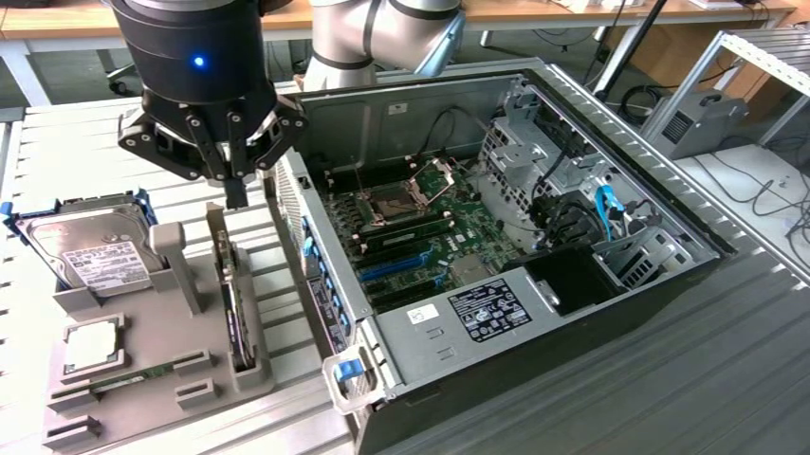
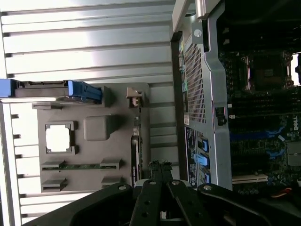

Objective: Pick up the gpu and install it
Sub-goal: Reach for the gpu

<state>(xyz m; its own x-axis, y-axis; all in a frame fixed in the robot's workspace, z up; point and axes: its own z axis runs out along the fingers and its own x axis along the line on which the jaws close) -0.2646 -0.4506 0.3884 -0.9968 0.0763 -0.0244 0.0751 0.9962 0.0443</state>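
step: pickup, not started imo | gripper (image 1: 235,194) clenched shut, empty, hovering just above the gpu (image 1: 235,313) | gpu stands on edge in the grey holder (image 1: 177,270) | next needs jaws parted, lined up on card's top edge

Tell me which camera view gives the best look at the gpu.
The exterior view. There the gpu stands on edge in the gray holder, its length and silver end bracket visible from the side. The wrist view sees the gpu edge-on from above, as a thin dark strip.
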